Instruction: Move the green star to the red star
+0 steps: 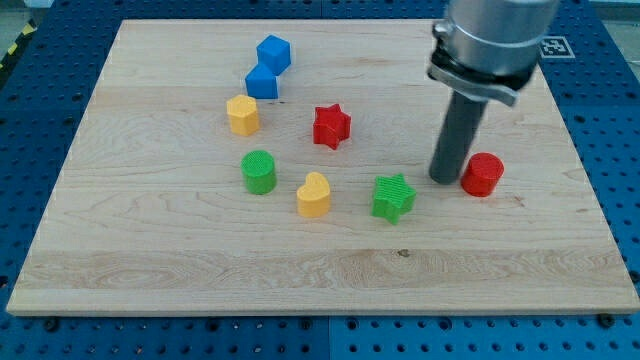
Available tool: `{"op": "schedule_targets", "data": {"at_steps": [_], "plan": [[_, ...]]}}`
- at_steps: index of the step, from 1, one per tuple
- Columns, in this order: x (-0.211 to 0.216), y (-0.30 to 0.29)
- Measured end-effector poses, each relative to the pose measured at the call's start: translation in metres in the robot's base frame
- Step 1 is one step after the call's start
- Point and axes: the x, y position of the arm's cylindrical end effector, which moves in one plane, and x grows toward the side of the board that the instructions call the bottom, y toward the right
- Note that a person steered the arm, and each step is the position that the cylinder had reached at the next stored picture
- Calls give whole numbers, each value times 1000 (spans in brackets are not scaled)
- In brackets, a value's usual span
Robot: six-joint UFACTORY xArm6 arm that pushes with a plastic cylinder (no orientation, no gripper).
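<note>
The green star [393, 196] lies on the wooden board, right of centre toward the view's bottom. The red star [331, 126] lies up and to the left of it, about a block's width of bare wood between them. My tip [444, 179] stands on the board just right of and slightly above the green star, a small gap apart. It is close against the left side of a red cylinder [482, 174].
A yellow heart-shaped block [313, 195] lies left of the green star. A green cylinder [259, 171], a yellow hexagonal block [242, 115] and two blue blocks [262, 81] [273, 53] stand further left and toward the top. The board's edge [320, 304] runs along the bottom.
</note>
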Motion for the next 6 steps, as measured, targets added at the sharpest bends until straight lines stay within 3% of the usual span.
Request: {"op": "schedule_targets", "data": {"at_steps": [1, 2, 3, 6], "plan": [[33, 5], [50, -37], [54, -75], [39, -75]]}}
